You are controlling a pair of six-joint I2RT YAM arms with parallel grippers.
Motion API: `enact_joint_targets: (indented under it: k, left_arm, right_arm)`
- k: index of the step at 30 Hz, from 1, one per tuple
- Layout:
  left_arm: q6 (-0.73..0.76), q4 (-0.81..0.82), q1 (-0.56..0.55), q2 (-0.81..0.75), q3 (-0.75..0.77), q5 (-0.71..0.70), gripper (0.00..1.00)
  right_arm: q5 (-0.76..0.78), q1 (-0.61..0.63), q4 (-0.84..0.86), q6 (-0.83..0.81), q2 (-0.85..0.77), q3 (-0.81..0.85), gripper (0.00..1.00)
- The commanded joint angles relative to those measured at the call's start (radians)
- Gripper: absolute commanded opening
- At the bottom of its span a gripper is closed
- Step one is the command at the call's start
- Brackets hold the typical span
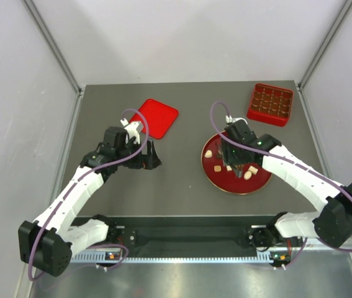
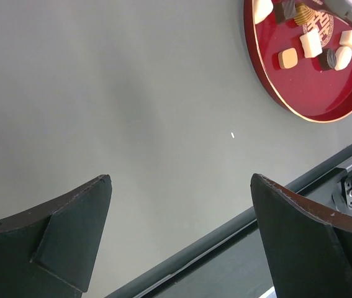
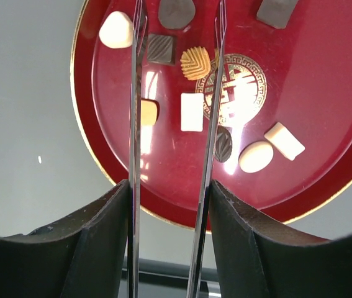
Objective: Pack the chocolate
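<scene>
Grey tabletop between pale walls, and all eyes go to the red plate lying right of centre. The chocolate is on that plate, every piece of it: cream, tan and dark bites scattered around the gold emblem in the plate's middle.

Right gripper hangs directly above the plate, pinching a pair of thin metal tongs, one blade against each finger. The blades stand apart and reach across the plate. Between them lie a cream rectangle, a ridged gold piece and a dark ridged square, with a tan piece half hidden behind the left blade. Whether the tips touch anything cannot be told, since they run off the top of the wrist view.

Left gripper sits well to the left of the plate, high over bare table, fingers spread wide with nothing between them.

Beyond the plate, toward the far right, sits a red compartment tray, its cells showing no pieces from above. Beyond the plate to the left, a flat red lid lies on the table.
</scene>
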Motion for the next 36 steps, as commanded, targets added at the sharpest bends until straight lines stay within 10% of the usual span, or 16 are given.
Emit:
enact_joint_targets:
  k: [1,36]
  left_arm:
    - [0.02,0.004,-0.003,-0.01,-0.009,-0.009,0.99]
    - [0.018,-0.014,-0.001,-0.019,-0.01,-0.041,0.99]
  right_arm:
    - [-0.002,-0.02,0.079,-0.005,0.013,-0.011,0.51]
    - [-0.029,-0.026,0.121,0.007,0.069,-0.007,0.32]
